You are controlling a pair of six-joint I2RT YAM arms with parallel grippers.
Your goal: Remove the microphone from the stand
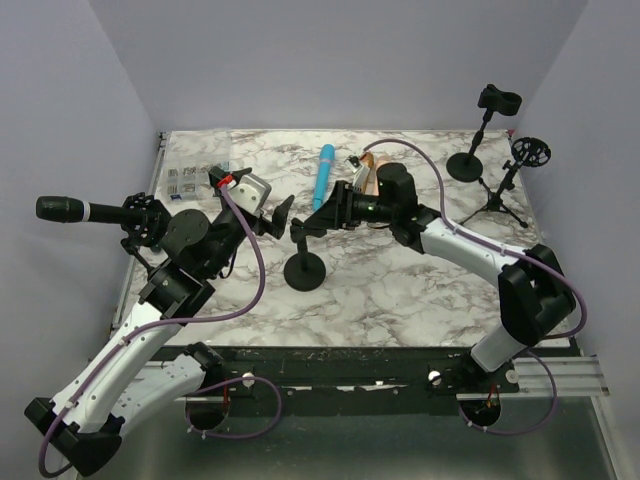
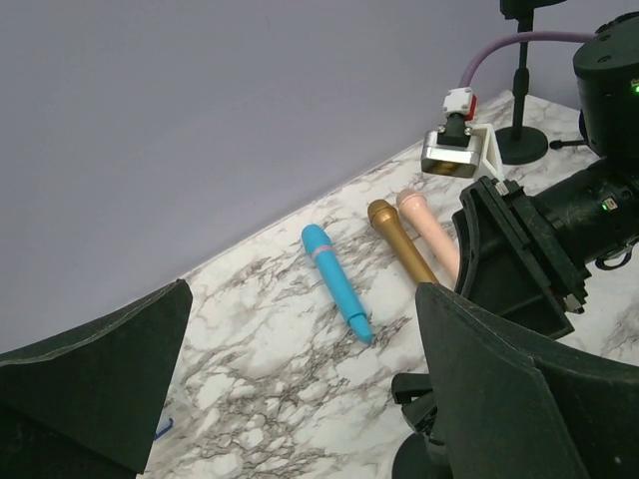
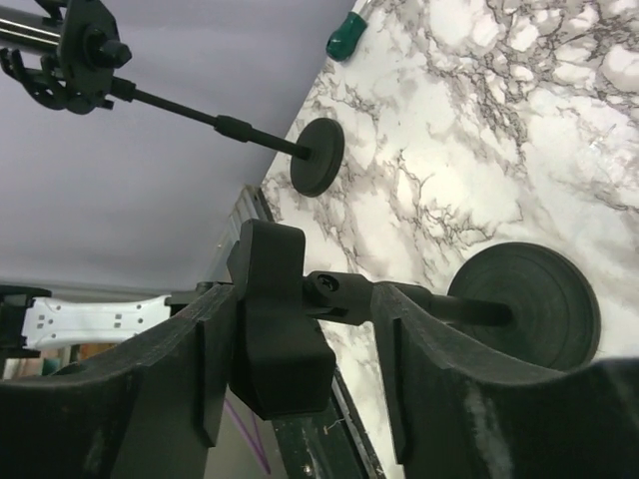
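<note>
Between the fingers of the right claw (image 3: 305, 329) sits an empty clip (image 3: 275, 344), grip uncertain; the left claw (image 2: 300, 289) gapes. Far to its left the microphone (image 1: 62, 209) is still mounted: reach it next.

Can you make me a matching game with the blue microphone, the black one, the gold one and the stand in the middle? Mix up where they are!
Things:
1. blue microphone
2. black microphone
3. gold microphone
4. middle stand

Places:
A. between the fingers of the right gripper
B. lying right next to the pink microphone
C. clipped in the left stand at the table's left edge
D. lying by itself on the table

Pairs: 1-D, 2-C, 3-B, 4-A
</note>
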